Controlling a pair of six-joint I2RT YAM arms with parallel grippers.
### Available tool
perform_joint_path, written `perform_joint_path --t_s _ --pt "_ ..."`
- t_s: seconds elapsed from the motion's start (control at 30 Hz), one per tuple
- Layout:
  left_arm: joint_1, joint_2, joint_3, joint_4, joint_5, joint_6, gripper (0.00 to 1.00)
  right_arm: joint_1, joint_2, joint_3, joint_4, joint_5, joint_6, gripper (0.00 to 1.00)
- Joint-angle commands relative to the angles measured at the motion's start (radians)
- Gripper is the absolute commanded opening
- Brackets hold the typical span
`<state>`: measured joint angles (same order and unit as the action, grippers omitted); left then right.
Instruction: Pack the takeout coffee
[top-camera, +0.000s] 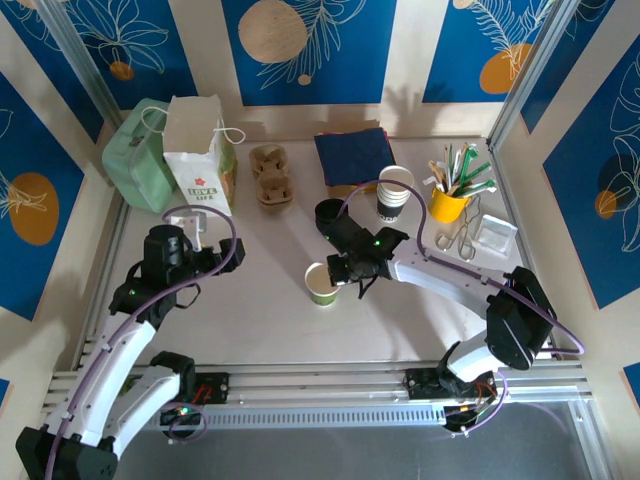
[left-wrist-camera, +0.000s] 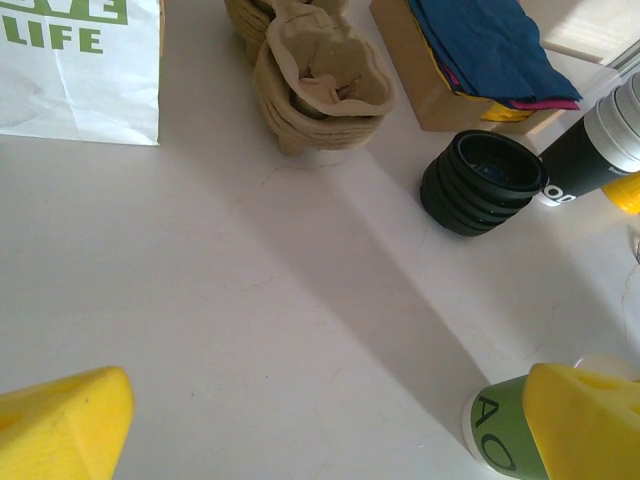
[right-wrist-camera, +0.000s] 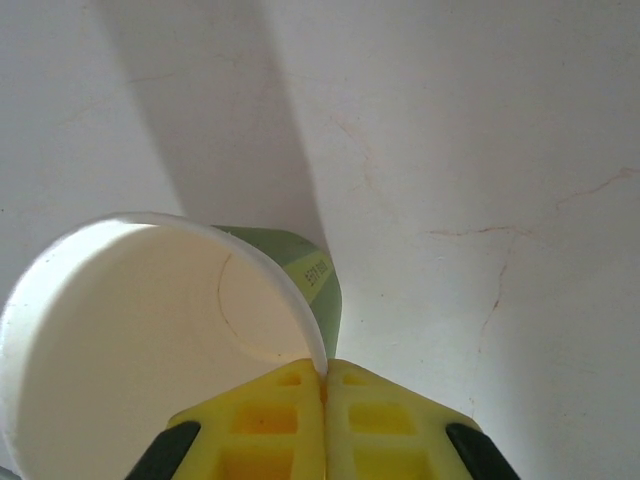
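The takeout coffee cup (top-camera: 322, 284) stands upright mid-table, green outside and white inside, its top open. My right gripper (top-camera: 345, 272) is shut on its rim. In the right wrist view the yellow fingers (right-wrist-camera: 270, 420) pinch the cup wall (right-wrist-camera: 150, 340) at the right gripper (right-wrist-camera: 325, 368), one finger inside and one outside. My left gripper (top-camera: 195, 235) hovers to the left, open and holding nothing. In the left wrist view the left gripper (left-wrist-camera: 330, 420) has only bare table between its fingers, and the green cup (left-wrist-camera: 495, 435) sits behind the right fingertip.
A stack of black lids (top-camera: 328, 215) (left-wrist-camera: 485, 182) and a stack of lidless cups (top-camera: 395, 192) stand behind the cup. Pulp cup carriers (top-camera: 272, 175), a white paper bag (top-camera: 200, 160), a green bag (top-camera: 140, 155), blue napkins (top-camera: 355, 157) and a yellow utensil cup (top-camera: 450, 200) line the back.
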<state>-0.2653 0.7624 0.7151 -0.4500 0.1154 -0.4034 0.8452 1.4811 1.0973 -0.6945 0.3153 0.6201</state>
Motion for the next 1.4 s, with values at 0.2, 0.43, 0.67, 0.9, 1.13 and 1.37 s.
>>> perform_joint_path --t_s 0.2,0.43,0.67,0.9,1.13,1.37 --pt "-0.006 -0.001 -0.008 0.025 0.015 -0.017 0.99 0.013 0.013 0.058 -0.033 0.011 0.02 0.23" --pt "-0.005 -0.006 -0.002 0.019 0.01 -0.012 0.99 0.036 -0.023 0.181 -0.14 0.089 0.038 0.43" --pt "-0.006 -0.008 -0.003 0.024 0.017 -0.02 0.99 -0.016 0.035 0.314 -0.173 0.175 0.08 0.52" --pt "-0.006 -0.022 0.004 0.016 0.025 -0.028 0.99 -0.122 0.199 0.484 -0.2 0.158 0.105 0.53" --pt "-0.006 -0.04 0.003 0.009 0.031 -0.038 0.99 -0.182 0.324 0.584 -0.196 0.153 0.139 0.55" --pt "-0.006 -0.049 0.003 0.002 0.035 -0.041 0.99 -0.229 0.373 0.578 -0.145 0.144 0.2 0.56"
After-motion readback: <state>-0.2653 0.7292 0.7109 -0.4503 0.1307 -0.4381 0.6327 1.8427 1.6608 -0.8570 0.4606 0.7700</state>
